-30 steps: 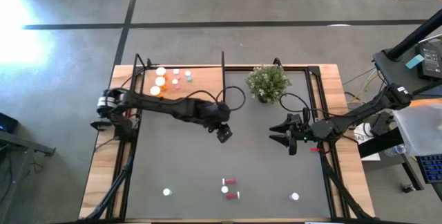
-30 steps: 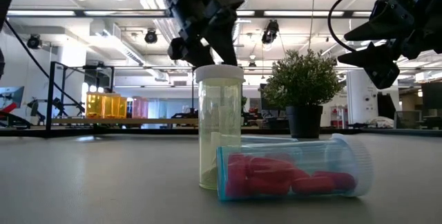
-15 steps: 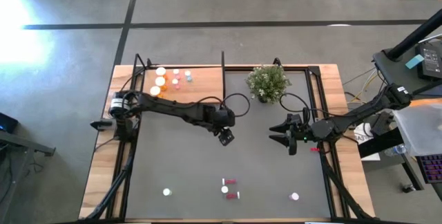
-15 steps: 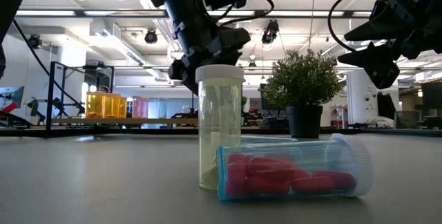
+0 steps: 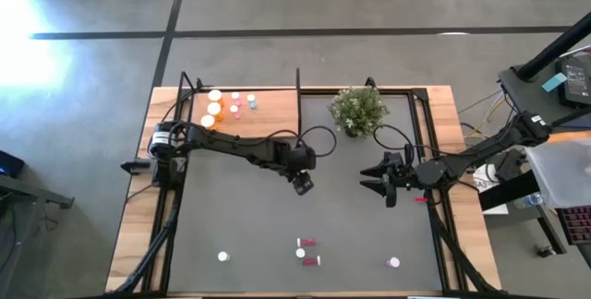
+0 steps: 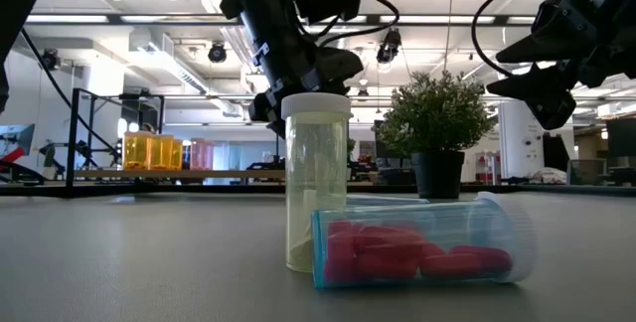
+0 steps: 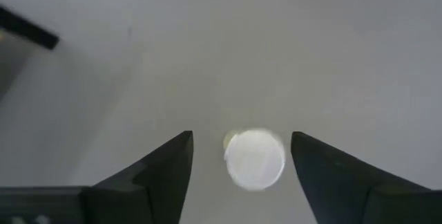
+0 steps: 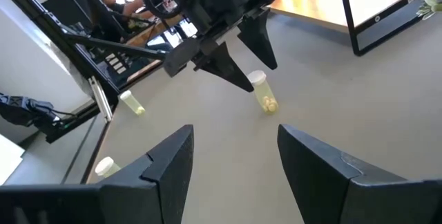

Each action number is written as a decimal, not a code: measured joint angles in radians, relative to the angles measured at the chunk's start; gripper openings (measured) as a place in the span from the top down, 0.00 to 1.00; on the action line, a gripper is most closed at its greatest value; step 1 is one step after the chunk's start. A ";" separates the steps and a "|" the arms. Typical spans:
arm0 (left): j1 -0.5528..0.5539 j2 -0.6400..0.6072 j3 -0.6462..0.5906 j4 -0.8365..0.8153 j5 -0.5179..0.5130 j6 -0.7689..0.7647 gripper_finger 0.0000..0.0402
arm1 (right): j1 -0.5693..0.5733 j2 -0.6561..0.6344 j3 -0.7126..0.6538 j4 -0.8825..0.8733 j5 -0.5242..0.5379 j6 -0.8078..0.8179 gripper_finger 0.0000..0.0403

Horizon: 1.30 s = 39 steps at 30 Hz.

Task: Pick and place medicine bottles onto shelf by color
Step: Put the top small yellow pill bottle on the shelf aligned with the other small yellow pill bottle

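A small upright bottle of yellow pills with a white cap (image 7: 254,158) stands on the grey mat near its middle. My left gripper (image 7: 242,137) slants down over it, open, one finger on each side of the cap (image 8: 257,79), with a gap showing on both sides. In the high view the gripper (image 5: 301,185) hides this bottle. My right gripper (image 5: 377,177) hovers open and level over the mat's right part. The shelf (image 5: 272,114) at the far left carries orange, pink and blue bottles (image 5: 226,105), standing upright.
Near the front edge, a yellow bottle (image 6: 316,183) stands beside two lying red ones (image 5: 307,242), (image 6: 417,247). Two more white-capped bottles stand there (image 5: 223,257), (image 5: 394,263). A potted plant (image 5: 357,110) sits at the far middle. Dark frame bars line the table's sides.
My left gripper has come down toward the mat, ending over the yellow bottle's cap.
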 joint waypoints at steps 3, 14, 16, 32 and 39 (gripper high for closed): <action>0.000 0.000 0.000 0.019 0.000 0.022 0.50 | 0.000 0.000 0.000 0.000 0.000 0.000 0.50; 0.000 0.000 -0.002 0.022 0.006 0.025 0.69 | 0.000 0.000 0.000 0.000 0.000 0.000 0.50; 0.000 0.000 -0.002 0.022 0.006 0.035 0.69 | 0.000 0.000 0.000 0.000 0.000 0.000 0.50; -0.002 0.000 -0.011 -0.012 0.017 0.051 0.69 | 0.000 0.000 0.000 0.000 0.000 0.000 0.50; -0.003 0.000 -0.013 -0.012 0.024 0.051 0.66 | 0.000 0.000 0.000 0.000 0.000 0.000 0.50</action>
